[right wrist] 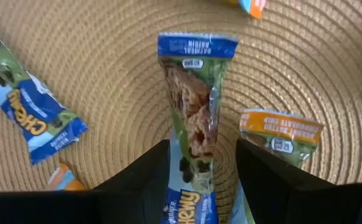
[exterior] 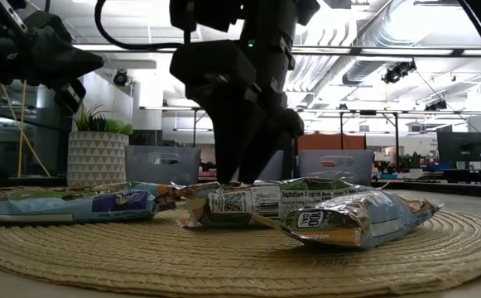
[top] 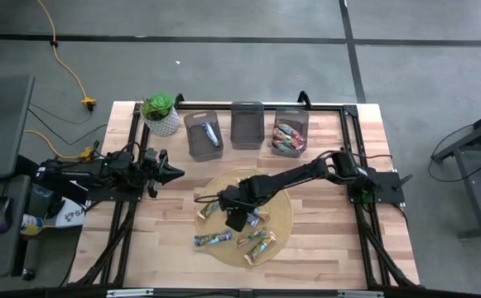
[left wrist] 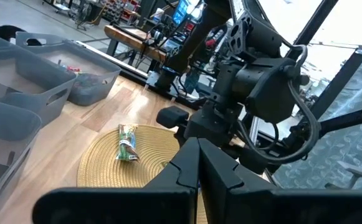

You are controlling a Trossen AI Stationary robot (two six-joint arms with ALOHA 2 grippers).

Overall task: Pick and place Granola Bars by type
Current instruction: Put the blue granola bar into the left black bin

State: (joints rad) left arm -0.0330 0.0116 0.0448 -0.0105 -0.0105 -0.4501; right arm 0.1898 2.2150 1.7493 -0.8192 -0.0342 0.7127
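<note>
- Straw mat [top: 283,217] is lying on the wooden table [top: 331,248], with several granola bars [top: 257,242] spread over it.
- The right gripper [right wrist: 202,168] is hanging low over the mat, its fingers [right wrist: 144,177] standing wide on either side of a green and blue granola bar [right wrist: 193,112].
- The left gripper [top: 174,172] is waiting off the mat near the plant pot [top: 162,121], fingers pressed together.
- More bars are lying in the right bin [top: 292,121].
</note>
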